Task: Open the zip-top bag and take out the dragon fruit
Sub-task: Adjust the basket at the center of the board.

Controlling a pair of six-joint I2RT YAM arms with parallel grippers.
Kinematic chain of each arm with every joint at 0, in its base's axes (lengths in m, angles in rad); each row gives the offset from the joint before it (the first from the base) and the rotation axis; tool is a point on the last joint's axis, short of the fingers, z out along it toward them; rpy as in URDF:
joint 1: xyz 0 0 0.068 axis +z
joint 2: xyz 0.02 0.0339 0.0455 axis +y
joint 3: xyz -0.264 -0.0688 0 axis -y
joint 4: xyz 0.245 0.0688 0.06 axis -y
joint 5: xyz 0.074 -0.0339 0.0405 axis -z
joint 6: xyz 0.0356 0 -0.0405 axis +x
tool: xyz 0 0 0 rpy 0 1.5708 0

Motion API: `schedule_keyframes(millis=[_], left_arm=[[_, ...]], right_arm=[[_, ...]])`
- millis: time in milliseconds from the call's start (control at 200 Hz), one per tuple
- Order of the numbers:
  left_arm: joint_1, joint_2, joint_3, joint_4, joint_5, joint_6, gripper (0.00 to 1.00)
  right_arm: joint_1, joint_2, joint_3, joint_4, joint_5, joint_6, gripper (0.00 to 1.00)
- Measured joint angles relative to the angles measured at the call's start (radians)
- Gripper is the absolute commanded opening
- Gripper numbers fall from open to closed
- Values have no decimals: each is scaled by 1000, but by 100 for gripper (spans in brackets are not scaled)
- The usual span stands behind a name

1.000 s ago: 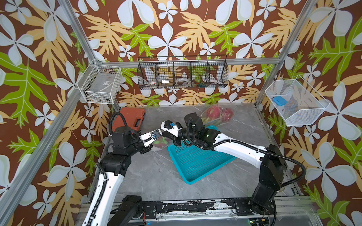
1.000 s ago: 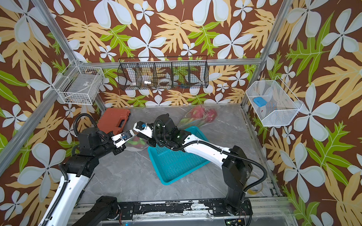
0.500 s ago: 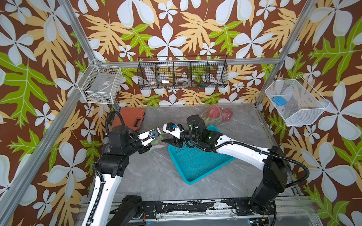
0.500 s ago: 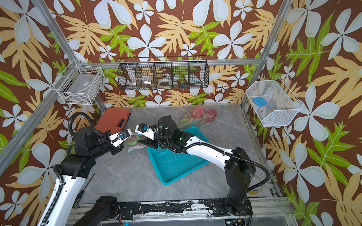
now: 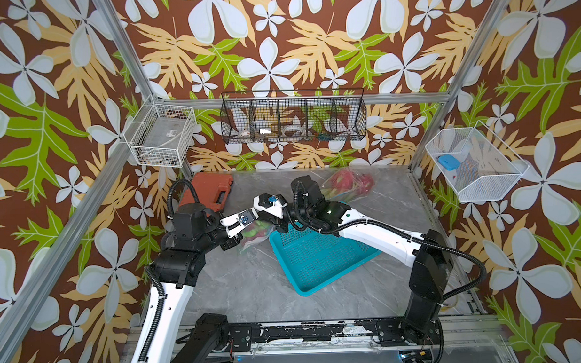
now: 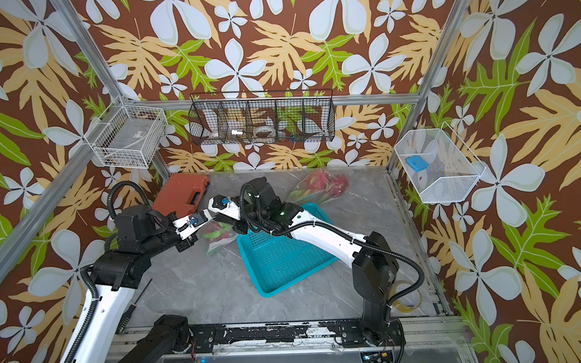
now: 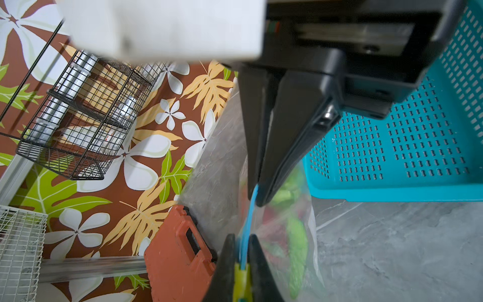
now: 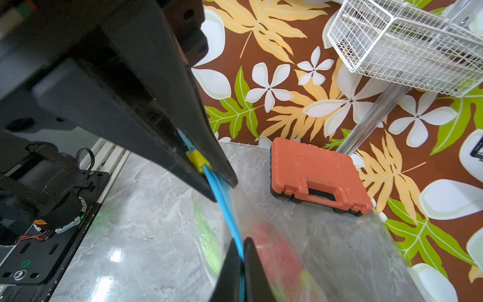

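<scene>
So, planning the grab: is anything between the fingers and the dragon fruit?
Yes: the clear plastic zip-top bag encloses the magenta dragon fruit; left fingers and right fingers only pinch its blue zip strip.

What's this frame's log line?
left claw: shut on yellow slider | right claw: shut on blue zip strip | zip-top bag: held between claws | dragon fruit: inside bag

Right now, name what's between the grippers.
The blue zipper strip of the clear zip-top bag, from the left gripper on its yellow slider to the right gripper; both wrist views show it.
</scene>
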Motion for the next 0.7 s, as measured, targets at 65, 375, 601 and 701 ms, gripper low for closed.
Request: schedule_keyframes(millis=[65,375,601,701], left_arm=[[0,-4,-8,0,-1,0,20],[154,-11,-74,6,90,-8,51],[203,-11,-93,-22,267,10,40],[204,-7,-99,-22,319,11,31]], right_arm=[[1,-1,-4,-5,5,3,0],[-5,-52,-83,58,73,92,0],[-5,-55,-97,81,81,137,0],[-5,-66,-109,85,81,153,0]])
